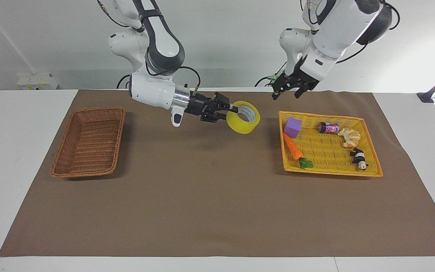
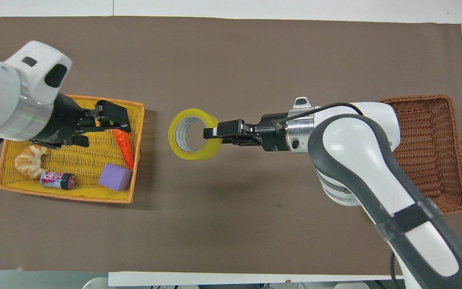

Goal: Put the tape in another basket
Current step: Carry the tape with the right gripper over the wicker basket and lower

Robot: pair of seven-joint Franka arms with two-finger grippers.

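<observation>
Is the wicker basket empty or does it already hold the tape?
Empty. The wicker basket shows only bare weave; the tape hangs in the right end effector.

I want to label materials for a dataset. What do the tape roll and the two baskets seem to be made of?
The tape: glossy translucent yellow plastic film wound on a pale core, probably cardboard. The brown basket: matte woven strands in a natural tan, likely wicker or rattan. The yellow basket: an evenly bright yellow weave with an orange rim, so probably plastic, though the look alone does not settle it.
</observation>
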